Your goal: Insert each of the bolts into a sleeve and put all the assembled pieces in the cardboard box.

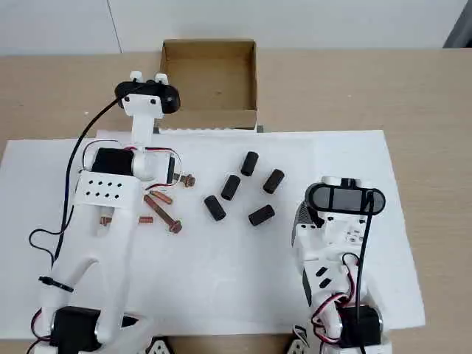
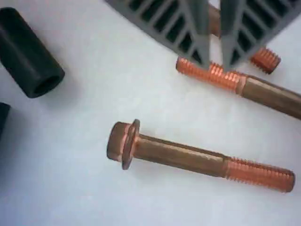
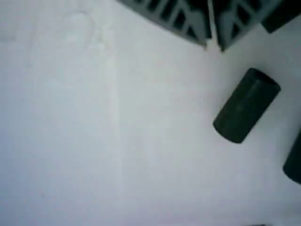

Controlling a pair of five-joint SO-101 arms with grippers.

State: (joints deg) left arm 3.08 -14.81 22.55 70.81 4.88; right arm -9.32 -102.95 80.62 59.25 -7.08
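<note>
Several copper bolts lie on the white sheet under my left arm; one long bolt (image 1: 164, 214) (image 2: 188, 157) lies free. My left gripper (image 2: 214, 61) is shut but for a narrow slit, its tips just over the threaded end of a second bolt (image 2: 254, 89). A third bolt's thread (image 2: 265, 59) shows beyond it. Several black sleeves (image 1: 231, 186) lie mid-table, one (image 2: 30, 54) close to the bolts. My right gripper (image 3: 212, 44) (image 1: 301, 220) is shut and empty beside a sleeve (image 3: 246, 106) (image 1: 261, 215). The cardboard box (image 1: 171, 81) stands open at the back.
The white sheet (image 1: 221, 280) covers most of the wooden table, with free room on its front half. Cables hang along the left arm (image 1: 110, 188). More sleeves sit at the edges of the right wrist view (image 3: 294, 162).
</note>
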